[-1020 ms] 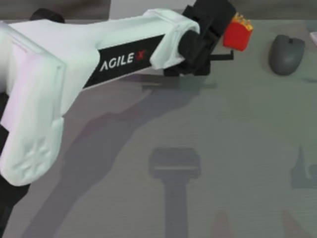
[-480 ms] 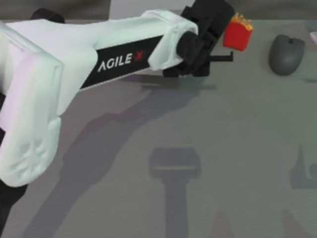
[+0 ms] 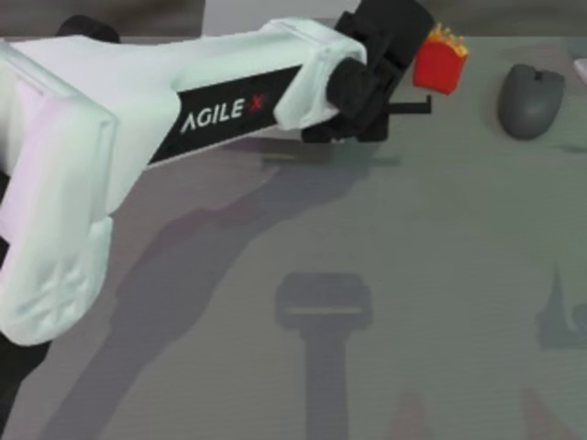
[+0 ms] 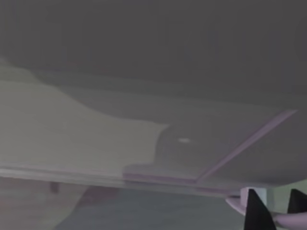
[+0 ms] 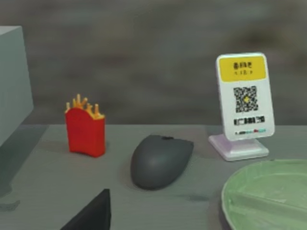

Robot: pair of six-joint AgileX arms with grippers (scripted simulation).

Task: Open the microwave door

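Left hand (image 3: 390, 55): at the far edge of the counter (image 3: 440, 275), at the end of a long reach across it. Grip state: cannot tell; neither apart nor clamped is established by any view.

Microwave (image 3: 266, 16): just behind and beside the left hand, seen in the top view only as a pale strip at the far edge. Grey side wall also seen in the right wrist view.

Door: not separable from the body in any view. Left wrist view filled with close grey surfaces, judged to be the microwave front directly ahead of the hand.

Fries box (image 3: 440, 60): just beside the left hand, on the side away from the microwave. Mouse (image 3: 530, 99): further out on that same side.

Right hand (image 5: 88, 215): idle, shown only as a dark edge low in its own view; state cannot tell.

Recommendations for the step, as judgement:
- Confirm a firm hold on the handle bar before any pull.
- Pull along an arc about the hinge, not straight back, to avoid dragging the whole oven.
- Keep the wrist clear of the fries box during the swing; little margin there.
- Proceed slowly; contact is poorly visible.
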